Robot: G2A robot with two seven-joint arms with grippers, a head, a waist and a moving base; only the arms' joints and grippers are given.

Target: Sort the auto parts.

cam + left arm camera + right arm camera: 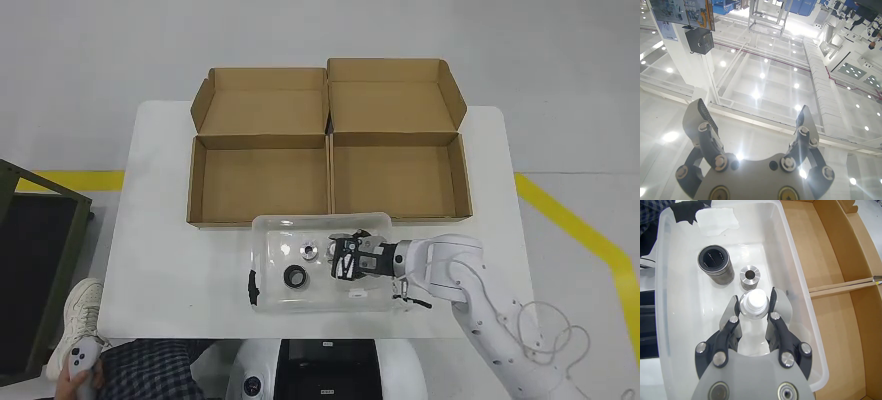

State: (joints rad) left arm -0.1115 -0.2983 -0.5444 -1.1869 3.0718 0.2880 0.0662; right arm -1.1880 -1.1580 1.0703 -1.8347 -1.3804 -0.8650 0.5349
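Down in the clear bin (320, 218), near its middle, the white-capped part (753, 304) stands on end: a round, clear-bodied piece with a stepped white top, its long axis vertical and the cap pointing straight up. The right gripper (754, 303) reaches in along the length of the bin with its jaws narrowed to the width of the part, one ribbed pad (772, 299) pressed against each side of the clear body, pinching it. Just beyond the fingertips a metal bushing (750, 276) also stands upright with its bore open upward, and beside that is a taller dark bearing sleeve (715, 264), likewise on end. The bin sits on the white table (160, 250), with two open cardboard boxes (260, 185) right behind it. The left gripper (752, 109) is aimed up at the ceiling, its fingers spread wide and holding nothing.
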